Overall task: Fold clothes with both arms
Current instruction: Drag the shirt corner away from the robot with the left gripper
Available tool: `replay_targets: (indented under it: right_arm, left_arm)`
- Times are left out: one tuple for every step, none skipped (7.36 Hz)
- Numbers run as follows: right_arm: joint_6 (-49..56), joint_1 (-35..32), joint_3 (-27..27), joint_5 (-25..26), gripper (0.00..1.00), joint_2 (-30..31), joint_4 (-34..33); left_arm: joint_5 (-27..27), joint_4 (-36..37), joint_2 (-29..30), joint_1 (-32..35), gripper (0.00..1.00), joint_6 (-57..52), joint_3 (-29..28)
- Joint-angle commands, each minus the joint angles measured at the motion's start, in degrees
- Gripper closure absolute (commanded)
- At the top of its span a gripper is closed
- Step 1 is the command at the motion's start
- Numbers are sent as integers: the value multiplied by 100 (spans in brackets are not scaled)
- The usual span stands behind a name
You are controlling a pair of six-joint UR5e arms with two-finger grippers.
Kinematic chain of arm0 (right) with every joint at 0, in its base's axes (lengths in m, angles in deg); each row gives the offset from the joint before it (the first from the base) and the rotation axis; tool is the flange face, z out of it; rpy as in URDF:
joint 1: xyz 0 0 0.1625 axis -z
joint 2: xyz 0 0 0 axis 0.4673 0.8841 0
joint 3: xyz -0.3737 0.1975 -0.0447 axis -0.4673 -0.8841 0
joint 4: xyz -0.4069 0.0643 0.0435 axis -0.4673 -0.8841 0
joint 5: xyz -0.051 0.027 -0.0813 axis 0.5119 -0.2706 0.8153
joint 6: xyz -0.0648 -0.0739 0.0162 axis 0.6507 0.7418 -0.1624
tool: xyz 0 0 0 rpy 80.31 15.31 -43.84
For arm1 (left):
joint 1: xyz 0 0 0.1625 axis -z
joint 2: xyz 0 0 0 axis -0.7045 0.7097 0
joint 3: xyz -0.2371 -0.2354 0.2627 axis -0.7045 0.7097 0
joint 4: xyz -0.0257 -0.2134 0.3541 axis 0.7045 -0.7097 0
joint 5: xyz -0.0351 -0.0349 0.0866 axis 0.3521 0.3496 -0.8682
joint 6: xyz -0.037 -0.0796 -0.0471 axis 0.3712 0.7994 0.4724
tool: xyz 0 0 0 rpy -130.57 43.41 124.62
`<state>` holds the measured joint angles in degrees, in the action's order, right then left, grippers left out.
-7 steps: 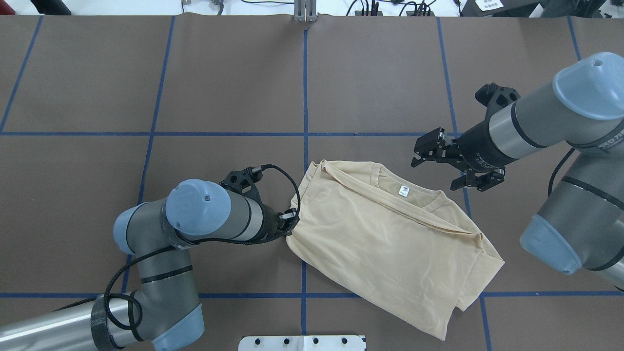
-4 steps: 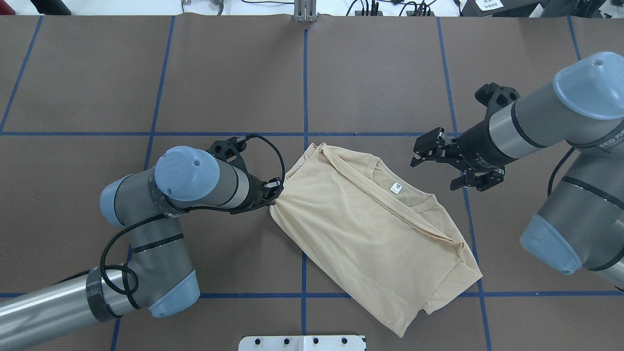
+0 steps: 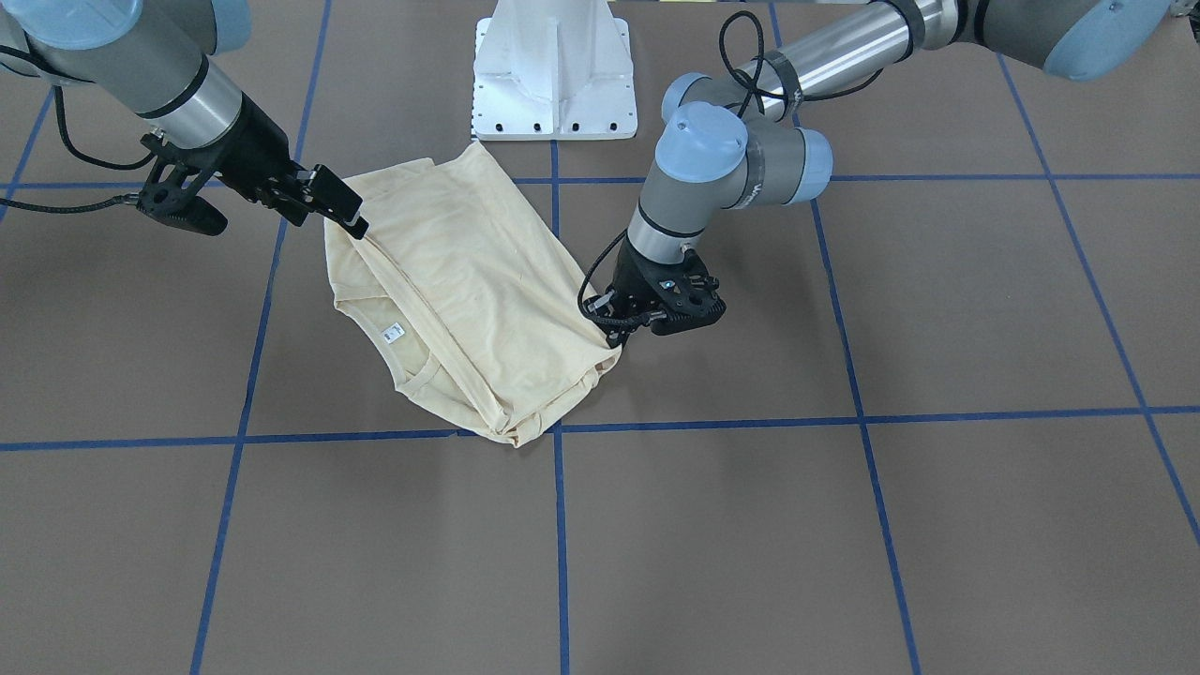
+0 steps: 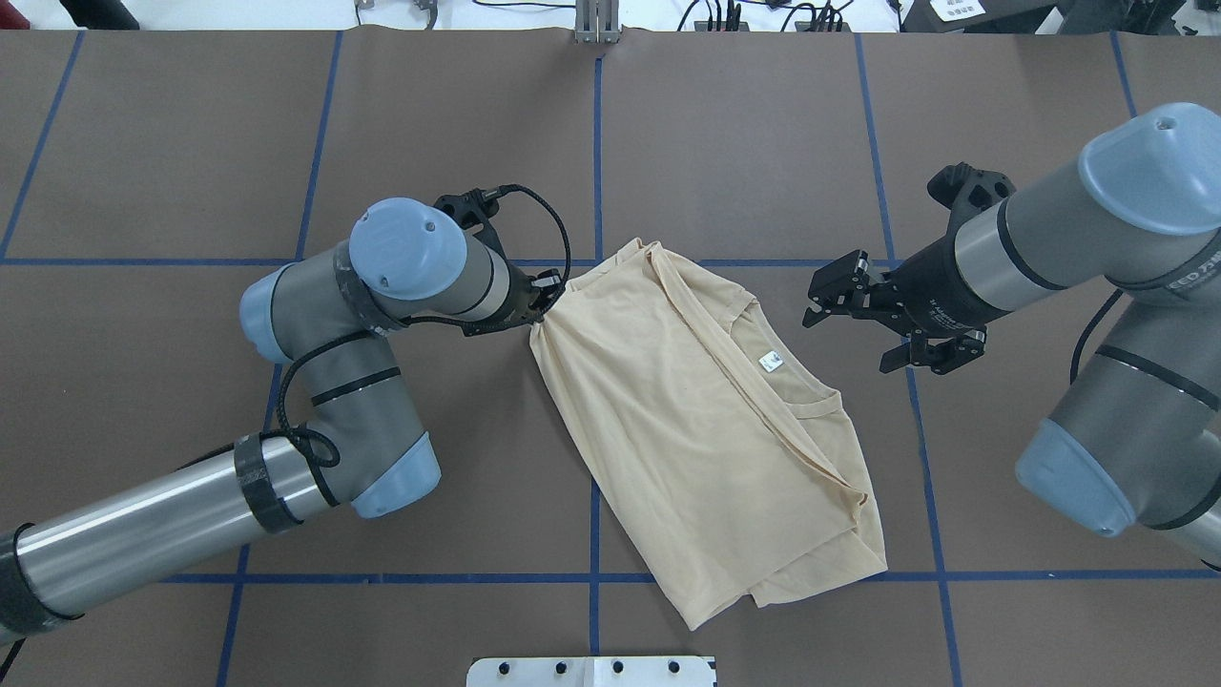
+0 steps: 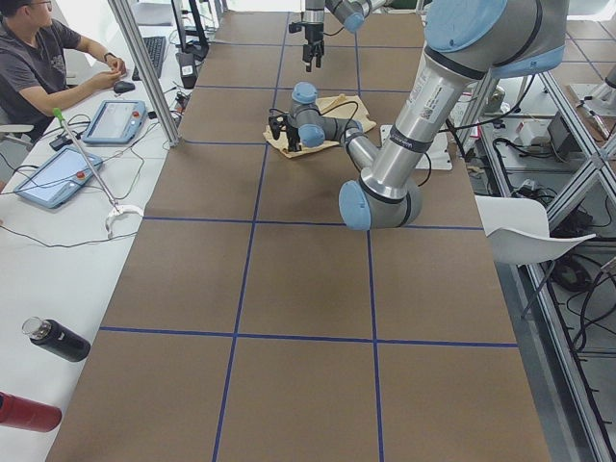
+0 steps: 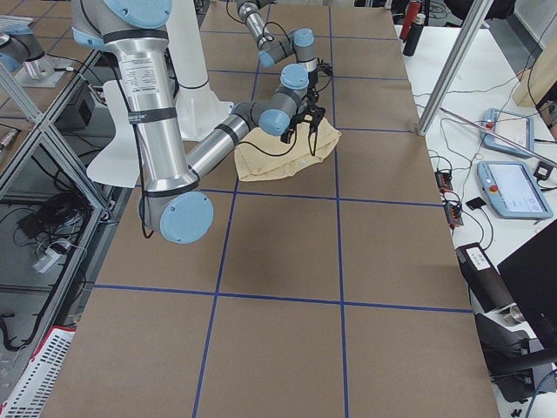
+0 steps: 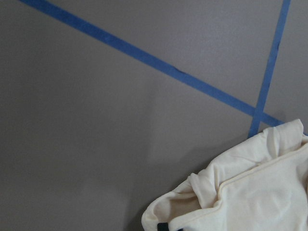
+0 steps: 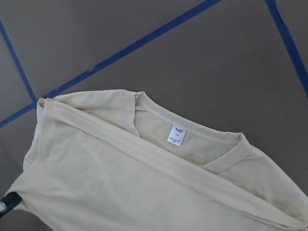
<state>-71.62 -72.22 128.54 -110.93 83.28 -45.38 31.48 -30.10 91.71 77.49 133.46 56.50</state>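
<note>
Front view: the shirt [image 3: 469,281] looks thin, soft and light; I think it will sag and slide, so hems and corners are the good places to hold. The left end effector [image 3: 616,331] pinches one corner. Overhead view: the shirt lies on the counter [image 4: 763,143] between both end effectors; the right end effector [image 4: 847,342] is spread wide, empty, near the neckline [image 4: 806,405].

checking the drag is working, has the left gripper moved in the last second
Yes. Overhead, the left gripper, pinching the shirt, has gone away from the robot, nearly reaching the crosswise blue tape line.
</note>
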Motion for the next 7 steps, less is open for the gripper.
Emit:
replay_targets:
  right_arm:
    - [-7, 6, -2, 3, 0, 1, -6]
    - [-7, 6, -2, 3, 0, 1, -6]
    - [2, 15, -11, 12, 0, 10, 3]
    - [-7, 50, -2, 73, 0, 10, 3]
    - [2, 85, -2, 178, 0, 10, 3]
    - [2, 102, -2, 258, 0, 19, -6]
    - [2, 120, -11, 258, 0, 45, -6]
  left_arm:
    - [-6, -47, 351, 368, 100, -467, -602]
    - [-6, -335, 509, 483, 100, -573, -1004]
    - [-6, -851, 702, 597, 100, -740, -1556]
    - [-14, -1187, 852, 676, 100, -820, -1936]
    - [-32, -1390, 932, 738, 100, -925, -2105]
    - [-389, -1636, 950, 756, 100, -1030, -2229]
    - [-505, -2126, 1028, 756, 100, -1075, -2500]
